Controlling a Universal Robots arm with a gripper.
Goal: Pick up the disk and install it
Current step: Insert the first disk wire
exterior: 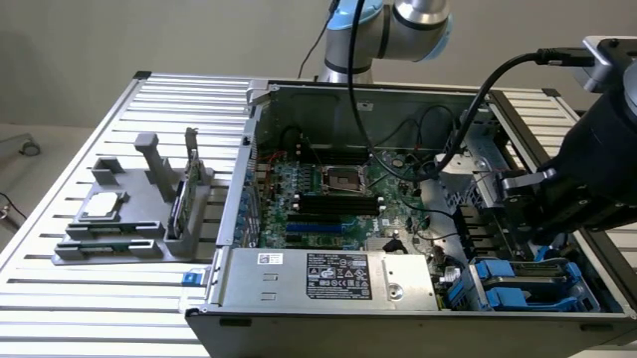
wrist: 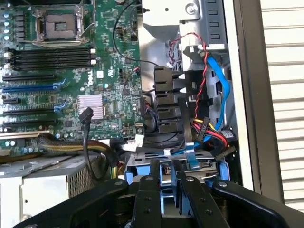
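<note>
In the wrist view my gripper (wrist: 168, 167) hangs low over the drive bay in the corner of the open computer case. Its two black fingers (wrist: 154, 176) stand close together, and nothing is pinched between them. A strip of the disk's silver metal (wrist: 156, 156) shows just beyond the fingertips, level with the bay. In the exterior view the gripper (exterior: 530, 240) reaches down into the case at that view's right, directly above the blue carriers (exterior: 512, 287) of the bay.
Beside the bay run red, yellow and blue cables (wrist: 216, 85) and black connectors (wrist: 166, 102). The motherboard (exterior: 333, 198) and the power supply (exterior: 329, 276) take up the remainder of the case. A grey fixture (exterior: 130, 216) with small parts stands on the slatted table (exterior: 119, 298).
</note>
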